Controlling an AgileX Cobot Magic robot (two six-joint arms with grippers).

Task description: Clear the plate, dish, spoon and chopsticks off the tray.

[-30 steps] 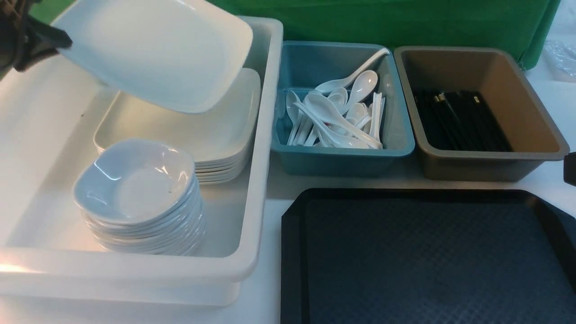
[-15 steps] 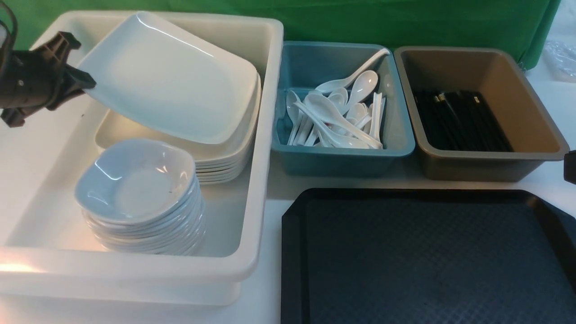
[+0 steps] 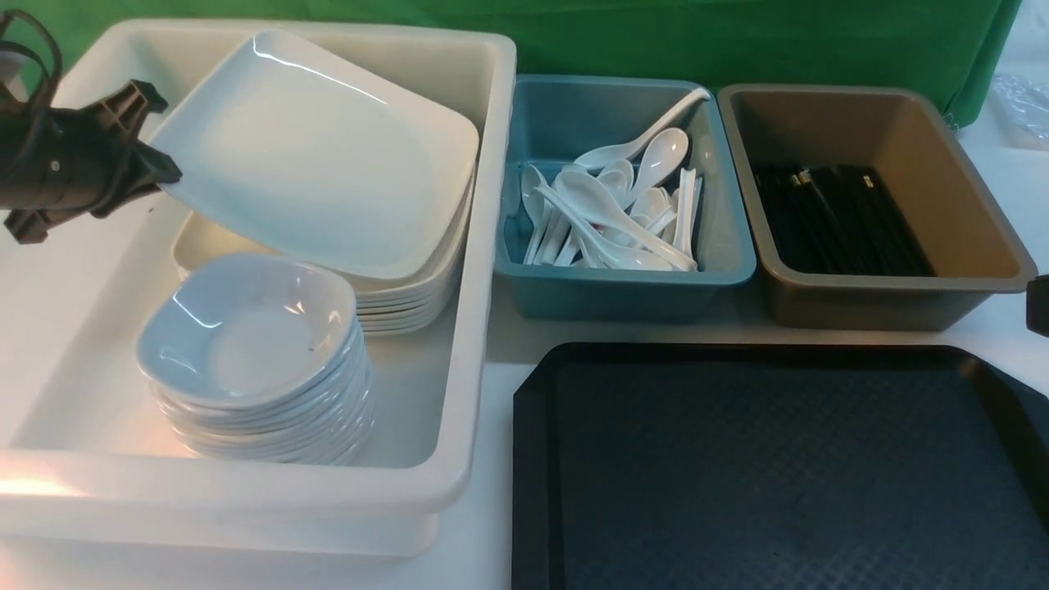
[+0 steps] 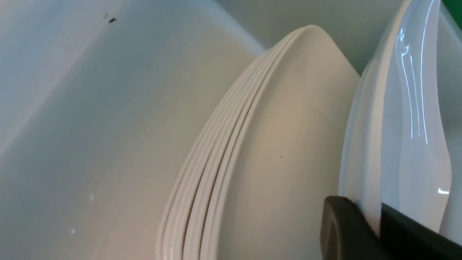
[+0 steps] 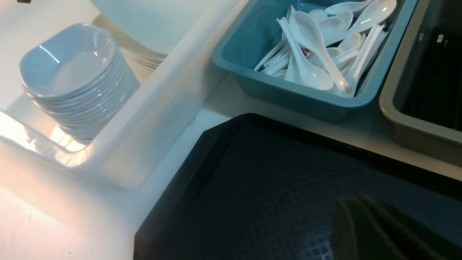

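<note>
My left gripper is shut on the left rim of the large white plate. It holds the plate tilted, with the plate's lower right edge on the stack of like plates in the white tub. In the left wrist view the jaws pinch the plate's rim beside the stack. The black tray is bare. My right gripper hovers shut and empty over the tray. Several white spoons lie in the blue tub. Black chopsticks lie in the brown tub.
A stack of small white dishes stands at the front of the white tub. The blue tub and brown tub stand behind the tray. A green cloth hangs at the back. A dark part of my right arm shows at the right edge.
My left gripper has come down and to the right with the plate. The plate has come down a short way until its lower edge meets the stack.
</note>
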